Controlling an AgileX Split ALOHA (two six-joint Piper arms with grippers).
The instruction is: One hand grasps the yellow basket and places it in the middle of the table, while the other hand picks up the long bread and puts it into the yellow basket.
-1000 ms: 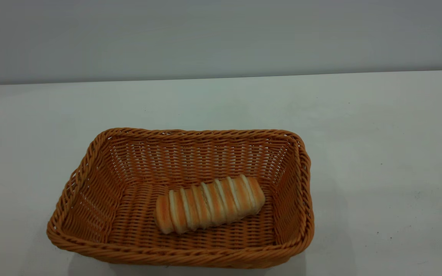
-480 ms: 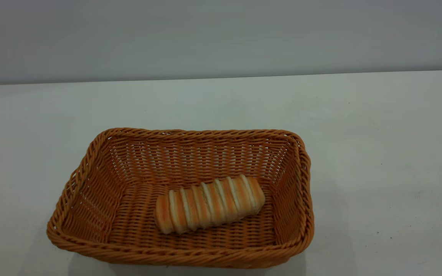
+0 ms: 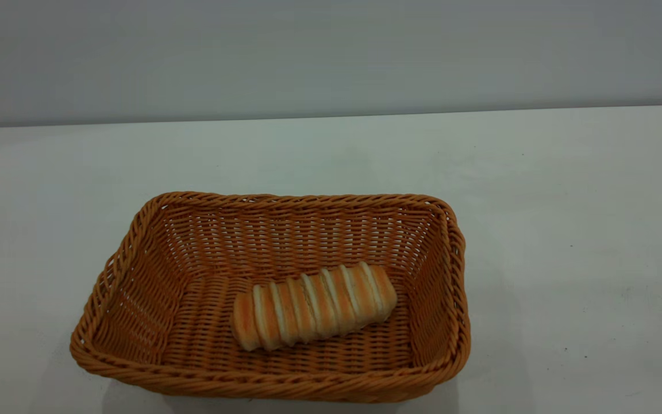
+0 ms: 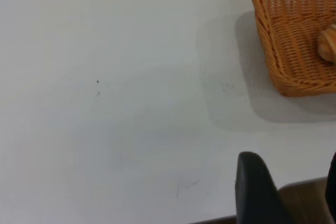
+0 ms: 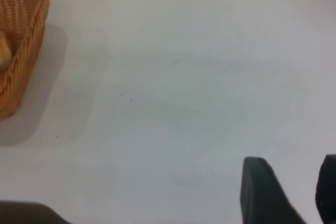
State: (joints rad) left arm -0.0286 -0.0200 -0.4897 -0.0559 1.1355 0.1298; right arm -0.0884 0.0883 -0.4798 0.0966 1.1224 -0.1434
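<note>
The yellow basket [image 3: 270,299] sits on the white table [image 3: 566,230], a little toward seven o'clock of the tabletop's centre as the outside camera sees it, and the long bread [image 3: 315,306] already lies on its woven floor, so to my eye both halves of the job look finished and there is nothing left for the jaws to go after. The bread's long axis runs roughly from eight o'clock to two o'clock in the outside view, its higher end near the basket's three-o'clock wall, clear of the braided rim. Neither arm shows in that outside view. The left gripper [image 4: 286,192] hangs near the table's edge, well apart from the basket, with one dark finger [image 4: 257,190] plain and a sliver of the other at the frame's margin, a gap between them, so the jaws stand apart and hold nothing. The right gripper [image 5: 291,192] is likewise drawn back on the opposite side, fingers [image 5: 262,192] separated and empty. Each wrist camera catches only a corner of the basket far off, so I cannot say which arm is nearer. Bare tabletop with a few dark specks lies between; nothing stands in the way, and I'd judge both arms simply parked
</note>
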